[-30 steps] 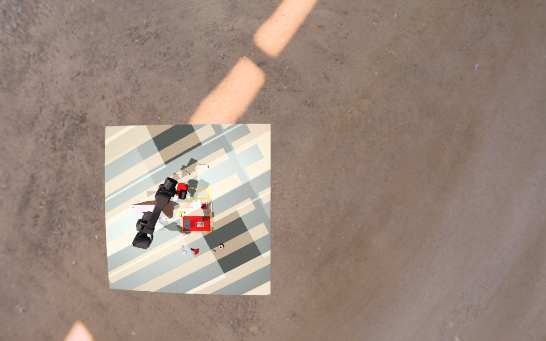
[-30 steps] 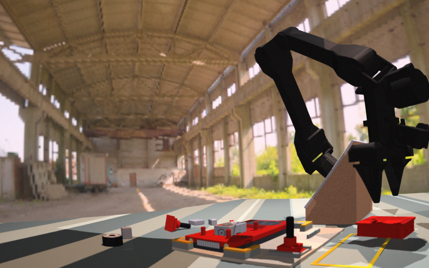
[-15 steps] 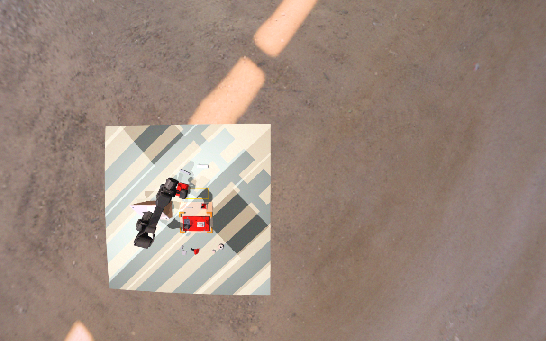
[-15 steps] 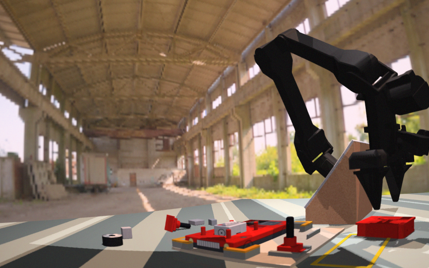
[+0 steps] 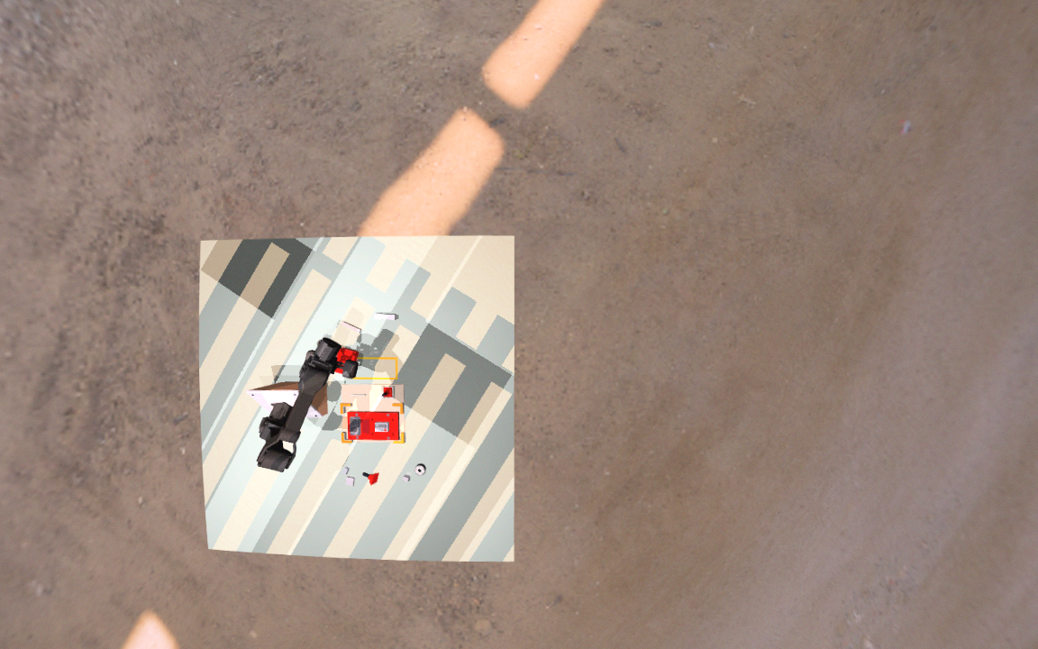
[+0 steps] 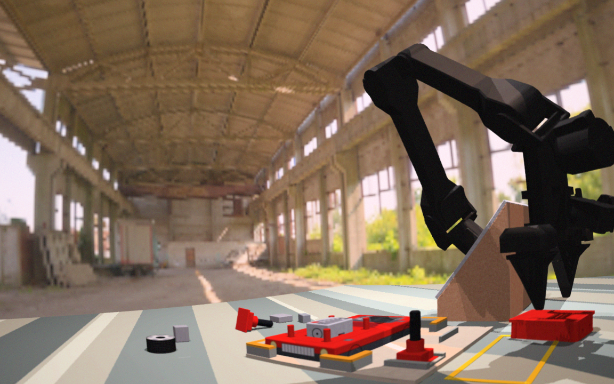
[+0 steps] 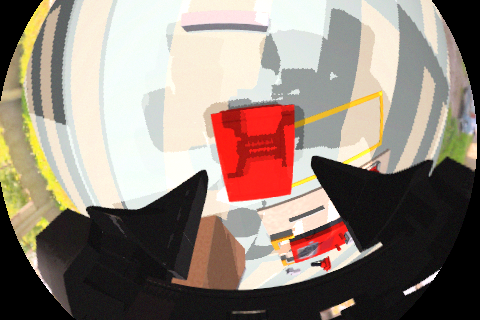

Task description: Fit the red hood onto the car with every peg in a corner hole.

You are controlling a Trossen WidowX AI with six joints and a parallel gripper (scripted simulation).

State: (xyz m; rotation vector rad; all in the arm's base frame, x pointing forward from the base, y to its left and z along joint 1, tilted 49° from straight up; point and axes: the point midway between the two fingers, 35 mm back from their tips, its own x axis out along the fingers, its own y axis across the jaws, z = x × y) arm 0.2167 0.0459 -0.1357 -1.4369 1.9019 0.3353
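The red hood [image 5: 350, 355] [image 6: 550, 329] [image 7: 257, 187] lies flat on the table, roof up, with shadows across its top; its holes cannot be made out. My gripper [image 6: 552, 301] [image 7: 260, 168] is open and empty, pointing down. In the exterior view its fingertips are just above the hood's top and toward its far side; in the wrist view the hood extends beyond them. The red chassis [image 5: 369, 436] [image 6: 299, 342] [image 7: 325, 241] sits in the jig, between orange-topped corner brackets [image 6: 346, 357]. The grey engine block [image 5: 380, 426] [image 6: 328, 327] stands on its deck among the upright red pegs [image 6: 326, 334].
A yellow outline [image 6: 474, 357] [image 7: 382, 120] lies beside the hood. A red part with a black upright pin [image 6: 414, 353] stands by the jig. A brown wedge-shaped block [image 6: 485, 286] [image 7: 215, 255] stands behind. A black wheel [image 6: 160, 344] and a tipped red part [image 6: 244, 320] lie left of the chassis in the exterior view.
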